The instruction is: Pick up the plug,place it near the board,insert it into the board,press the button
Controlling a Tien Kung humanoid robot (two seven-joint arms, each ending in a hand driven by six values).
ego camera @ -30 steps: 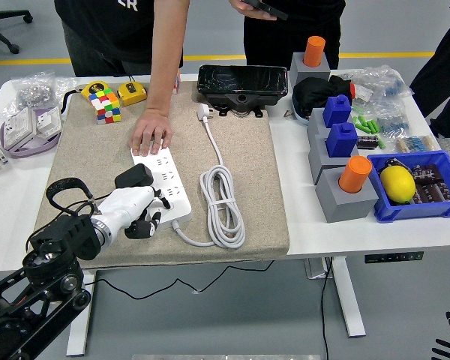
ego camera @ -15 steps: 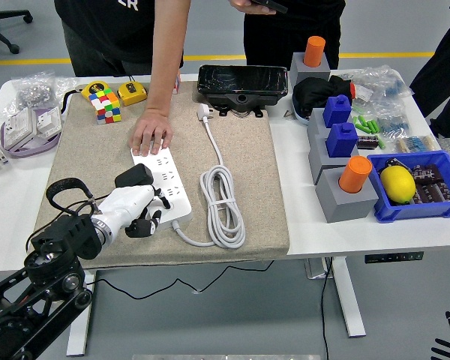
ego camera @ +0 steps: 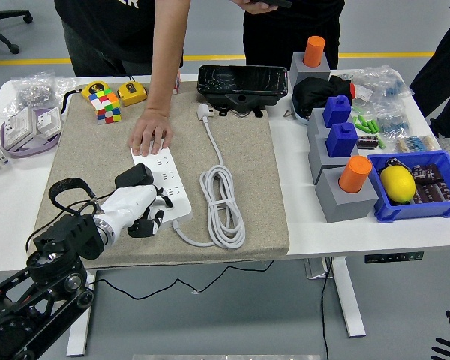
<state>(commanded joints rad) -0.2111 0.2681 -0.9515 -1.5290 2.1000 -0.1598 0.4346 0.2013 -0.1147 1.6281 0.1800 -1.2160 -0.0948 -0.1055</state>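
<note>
— Plug (ego camera: 133,176) first: where is it sitting for you?

— You are seeing the black plug at the left side of the white board (ego camera: 163,184), held in your left hand (ego camera: 139,208). The white fingers (ego camera: 151,222) are curling around it, so the hand is closed on the plug, with the fingertips lying against the board's left edge.

— And the board itself?

— It is lying on the beige mat (ego camera: 247,172) at about 9 o'clock from the coiled white cord (ego camera: 222,205). At its far end, toward 12 o'clock, a person's hand (ego camera: 150,135) is pressing flat on it. The cord is running up the mat to a white plug head (ego camera: 204,112) just in front of a black device (ego camera: 242,81).

— Your right hand?

— Only dark fingertips (ego camera: 448,345) are showing at the lower right corner, below the counter (ego camera: 326,225); you cannot tell how open they are.
</note>
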